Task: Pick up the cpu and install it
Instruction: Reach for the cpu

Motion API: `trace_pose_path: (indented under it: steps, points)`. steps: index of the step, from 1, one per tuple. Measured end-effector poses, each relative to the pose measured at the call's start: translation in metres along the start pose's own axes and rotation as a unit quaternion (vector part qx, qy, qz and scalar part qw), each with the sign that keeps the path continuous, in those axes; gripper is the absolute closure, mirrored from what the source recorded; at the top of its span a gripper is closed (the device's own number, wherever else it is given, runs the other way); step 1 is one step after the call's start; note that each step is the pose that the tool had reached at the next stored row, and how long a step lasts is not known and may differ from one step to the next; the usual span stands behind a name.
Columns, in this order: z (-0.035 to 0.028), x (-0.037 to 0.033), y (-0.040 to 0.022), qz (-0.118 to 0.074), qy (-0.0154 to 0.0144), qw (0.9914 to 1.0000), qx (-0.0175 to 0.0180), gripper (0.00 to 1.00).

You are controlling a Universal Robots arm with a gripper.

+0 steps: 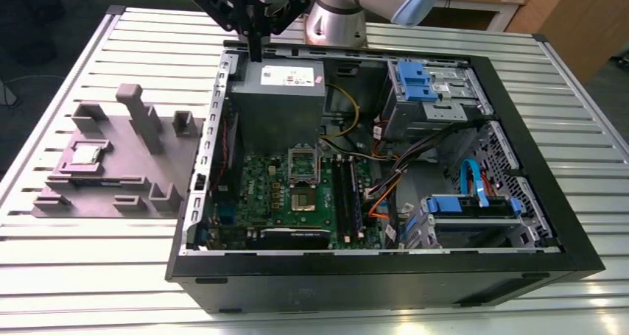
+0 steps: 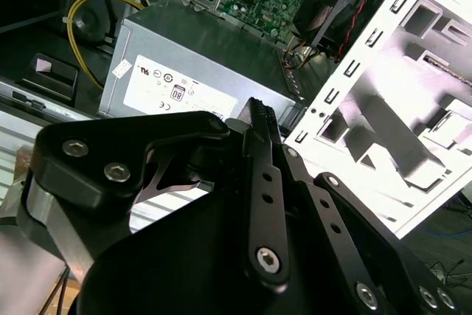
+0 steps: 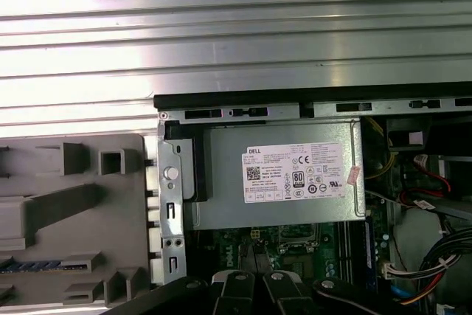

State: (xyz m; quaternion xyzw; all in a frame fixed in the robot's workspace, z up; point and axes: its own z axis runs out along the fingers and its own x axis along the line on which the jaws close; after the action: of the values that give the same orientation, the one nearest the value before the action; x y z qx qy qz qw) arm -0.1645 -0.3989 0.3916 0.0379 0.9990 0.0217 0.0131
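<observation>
Sitting flat in a square pocket of the grey moulded plastic fixture (image 1: 118, 169), the cpu (image 1: 87, 154), a small square chip with a silvery metal top, lies toward the exterior view's left. It is outside the open black steel computer case (image 1: 393, 280) and well apart from the arm. Nothing touches it. The fixture rests on the slatted aluminium table (image 1: 59, 276), just beside the case wall. Inside the case, the green motherboard (image 1: 294, 195) lies beside the grey metal power supply box with a white label (image 1: 280, 99).

The step in hand, as I judge it, is the reach for the pick, and it is barely begun. To do it well, bring the tool square over the chip and take it by two opposite edges, not by the top. The upright posts of the fixture stand near the pocket, so come straight down rather than at a slant. A chip this thin will likely tip if you grip it off-centre.

The black linkage gripper (image 1: 258, 57) hangs above the far edge of the case, over the power supply box. In the second wrist view its fingers (image 2: 258, 119) stand closed together, or nearly so, with nothing between them.
</observation>
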Motion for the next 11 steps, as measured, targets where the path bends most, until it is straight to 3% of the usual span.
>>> trace_pose_path:
  steps: [11]
  points:
    - [0.0003,0.0038,-0.0003,0.0,0.0,1.0,0.0,0.89]
